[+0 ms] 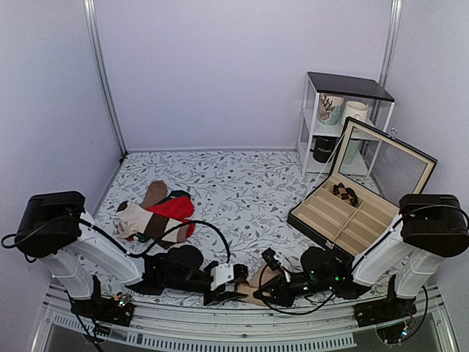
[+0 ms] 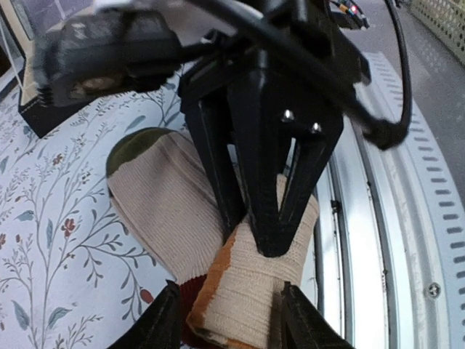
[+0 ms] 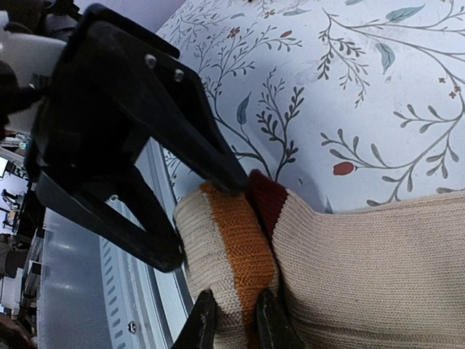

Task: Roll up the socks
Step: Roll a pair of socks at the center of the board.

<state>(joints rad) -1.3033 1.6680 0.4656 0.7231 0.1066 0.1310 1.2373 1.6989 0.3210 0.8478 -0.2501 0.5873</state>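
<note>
The tan-beige socks (image 1: 264, 281) lie at the table's front edge, between both grippers. One end is rolled into a short bundle with an orange band and a maroon patch, seen in the left wrist view (image 2: 243, 291) and the right wrist view (image 3: 225, 254). My left gripper (image 1: 238, 286) straddles the roll (image 2: 231, 320), one finger on each side, touching it. My right gripper (image 1: 265, 291) comes from the opposite side and is pinched on the roll's orange-banded edge (image 3: 234, 323). The flat part of the socks (image 2: 163, 203) stretches away over the flowered cloth.
A pile of other socks (image 1: 150, 220), including a bright red one (image 1: 178, 208), lies at the left. An open black compartment box (image 1: 352, 216) and a white shelf with mugs (image 1: 341, 110) stand at the right. A metal rail (image 1: 242, 326) runs just below the grippers.
</note>
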